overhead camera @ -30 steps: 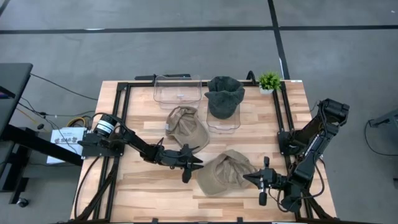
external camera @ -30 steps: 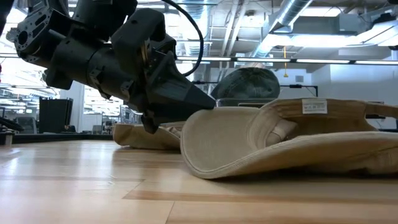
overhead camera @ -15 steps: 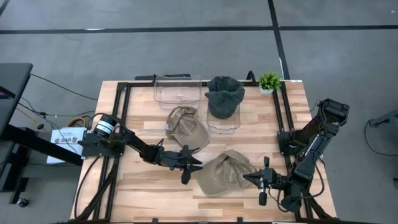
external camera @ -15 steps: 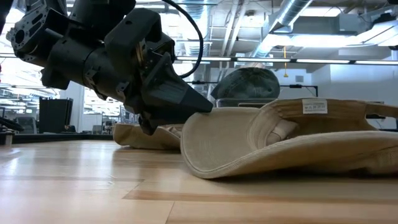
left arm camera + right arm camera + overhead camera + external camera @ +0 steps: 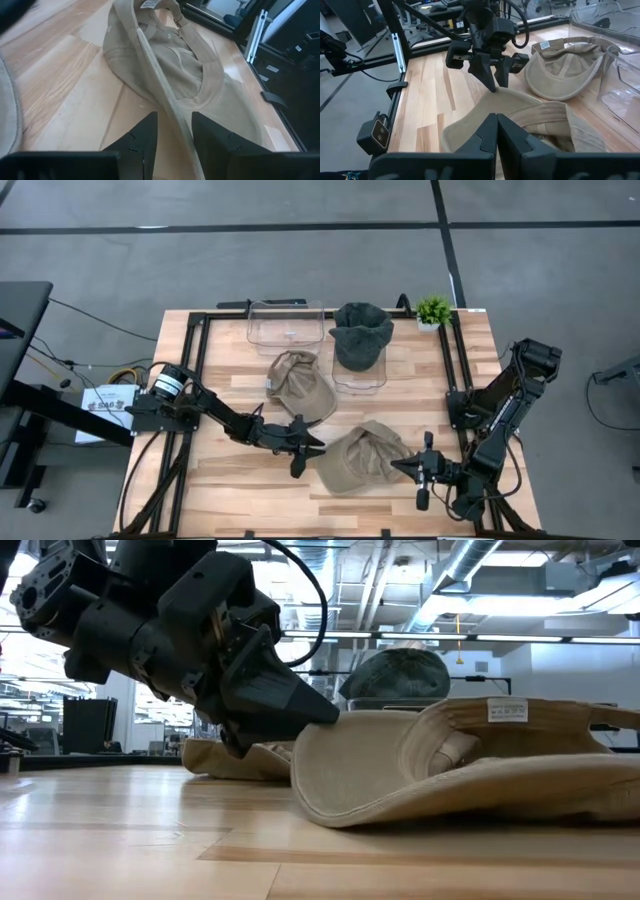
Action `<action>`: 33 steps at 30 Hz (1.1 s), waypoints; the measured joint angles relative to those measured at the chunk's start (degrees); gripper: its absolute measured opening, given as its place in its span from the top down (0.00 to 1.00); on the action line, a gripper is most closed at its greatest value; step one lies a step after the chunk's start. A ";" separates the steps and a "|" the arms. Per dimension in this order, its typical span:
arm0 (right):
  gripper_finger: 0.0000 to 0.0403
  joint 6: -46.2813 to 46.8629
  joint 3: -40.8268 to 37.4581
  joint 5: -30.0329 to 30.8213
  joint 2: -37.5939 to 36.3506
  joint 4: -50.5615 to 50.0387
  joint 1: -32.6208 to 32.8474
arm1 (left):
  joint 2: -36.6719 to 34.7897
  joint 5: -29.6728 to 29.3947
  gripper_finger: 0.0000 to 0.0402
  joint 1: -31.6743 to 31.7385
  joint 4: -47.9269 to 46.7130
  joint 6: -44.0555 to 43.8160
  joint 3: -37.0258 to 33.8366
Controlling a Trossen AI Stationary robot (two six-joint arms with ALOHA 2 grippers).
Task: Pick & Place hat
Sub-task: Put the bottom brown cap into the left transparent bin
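Tan baseball cap (image 5: 366, 457) at the bench's (image 5: 230, 480) near edge, brim straddled but not pinched.
Soft brim could fold or slide out if the left claw (image 5: 314, 443) closes too shallow, dragging the hat flat instead of lifting it. Left claw's jaws stand part open, one either side of the brim edge; right claw (image 5: 398, 465) is closed, empty, tips at the hat's far side.

Light wooden tabletop (image 5: 230, 360) edged by a black metal frame (image 5: 195, 340), small green potted plant (image 5: 433, 310) at a far corner, grey floor (image 5: 300, 250) around
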 joint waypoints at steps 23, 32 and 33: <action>1.00 0.00 -0.01 0.01 0.00 0.00 0.00 | -0.09 -1.59 0.97 -0.11 -0.35 1.94 0.09; 1.00 -0.01 -0.01 1.68 0.06 0.02 0.00 | 0.00 -4.00 0.97 -1.96 6.81 5.98 0.02; 1.00 0.00 -0.01 2.42 0.33 0.23 -0.04 | 0.00 -4.07 0.97 -2.14 7.23 6.21 0.02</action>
